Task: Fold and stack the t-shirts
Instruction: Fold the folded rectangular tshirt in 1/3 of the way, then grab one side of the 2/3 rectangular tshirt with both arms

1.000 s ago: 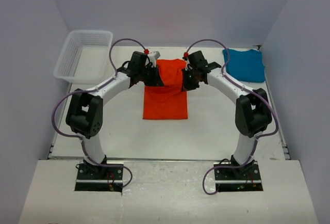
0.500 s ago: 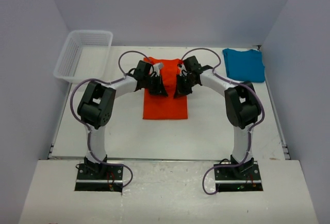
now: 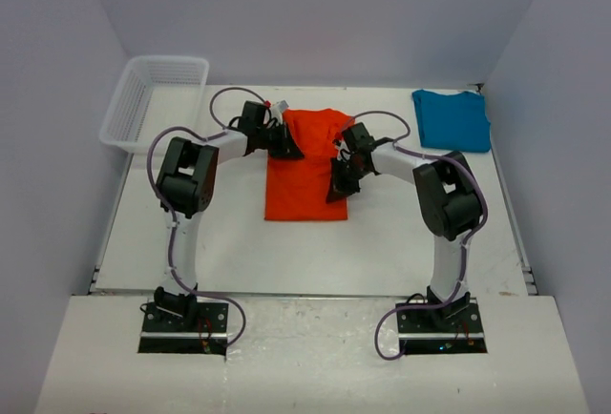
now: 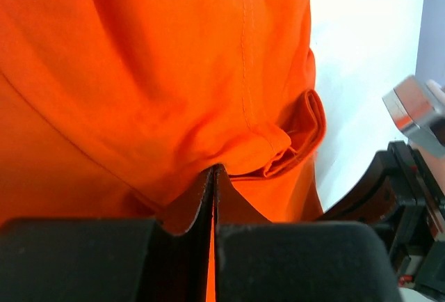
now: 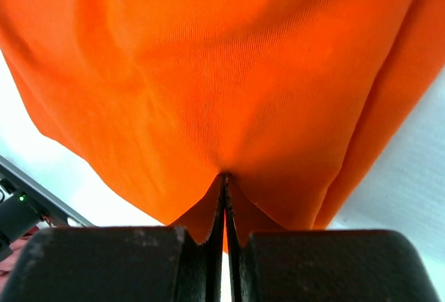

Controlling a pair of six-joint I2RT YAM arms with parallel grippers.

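One orange t-shirt (image 3: pixel 302 191), long axis near-far

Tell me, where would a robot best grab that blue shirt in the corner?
The blue shirt lies flat in the far right corner, so only an edge gives fingers something to pinch. Probably best is its near edge, taken from above and approached from the middle of the table, since the wall stands close on its right.

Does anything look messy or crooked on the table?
A little. The left claw pinches the orange shirt farther back than the right claw does, so the fold looks lopsided, with cloth bunched up beside the left claw. The teal shirt lies flat in the far right corner.
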